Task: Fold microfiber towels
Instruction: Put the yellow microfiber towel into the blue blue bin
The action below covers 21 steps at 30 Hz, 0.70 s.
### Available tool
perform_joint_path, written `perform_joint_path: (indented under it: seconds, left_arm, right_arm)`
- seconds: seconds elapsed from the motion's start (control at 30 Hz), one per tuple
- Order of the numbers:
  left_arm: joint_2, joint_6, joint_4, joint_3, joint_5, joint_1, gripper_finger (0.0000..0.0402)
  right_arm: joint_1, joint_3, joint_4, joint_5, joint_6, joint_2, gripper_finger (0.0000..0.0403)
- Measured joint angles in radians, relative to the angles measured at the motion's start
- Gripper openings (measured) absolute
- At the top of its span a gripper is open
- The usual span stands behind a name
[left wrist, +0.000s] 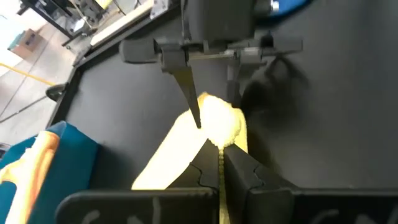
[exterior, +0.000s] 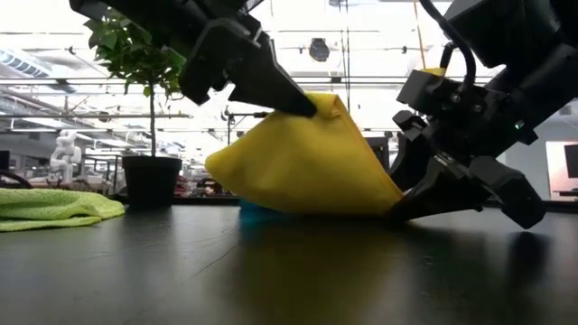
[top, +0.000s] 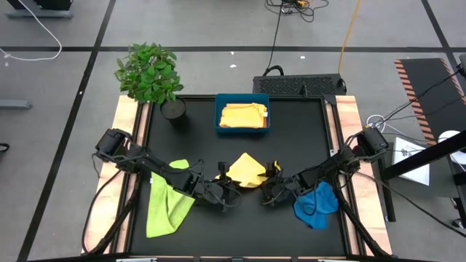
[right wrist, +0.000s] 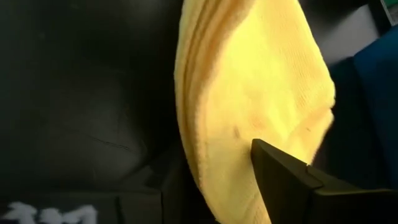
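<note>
A yellow towel (top: pixel 246 169) stands bunched up like a tent at the table's middle front. My left gripper (top: pixel 222 191) is shut on its raised top (exterior: pixel 330 106). My right gripper (top: pixel 271 191) is open at its low right end (exterior: pixel 388 203). A lime green towel (top: pixel 167 204) lies crumpled flat at the front left. A blue towel (top: pixel 317 205) lies crumpled at the front right, under my right arm. Folded yellow and orange cloths (top: pixel 244 114) lie in the teal tray (top: pixel 218 125). My left gripper pinches a bunched fold of the yellow towel (left wrist: pixel 219 138) between its two fingers, coming from the table's left and slanting down. That fold is lifted above the table, and the cloth slopes down from it to the tabletop. My right gripper has the towel's right end (right wrist: pixel 242 155) between its two parted fingers (right wrist: pixel 292 180), coming low from the table's right. The cloth there is several layers thick. This end sits close to the tabletop (exterior: pixel 394 213).
A potted plant (top: pixel 151 73) stands at the far left corner. The teal tray stands at the far middle. The two grippers are close together, tips nearly facing. Bare black tabletop (top: pixel 218 153) lies between the tray and the towels.
</note>
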Motion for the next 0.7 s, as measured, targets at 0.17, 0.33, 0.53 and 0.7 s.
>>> perform_joint_path:
  seconds: [0.17, 0.33, 0.53, 0.7]
  left_arm:
    - [-0.016, -0.003, -0.017, 0.000, -0.011, -0.003, 0.0003]
    - [-0.022, -0.006, -0.031, 0.000, -0.016, -0.005, 0.0003]
    - [-0.029, -0.008, -0.052, 0.000, -0.033, -0.008, 0.0003]
    - [-0.034, -0.016, -0.071, 0.000, -0.043, -0.007, 0.0003]
  right_arm:
    - [-0.002, 0.000, -0.010, 0.021, -0.007, 0.000, 0.0148]
    - [-0.006, -0.001, -0.032, 0.046, -0.011, 0.000, 0.0123]
    - [-0.008, -0.001, -0.042, 0.046, -0.012, 0.000, 0.0096]
    - [-0.008, -0.001, -0.045, 0.047, -0.015, 0.001, 0.0073]
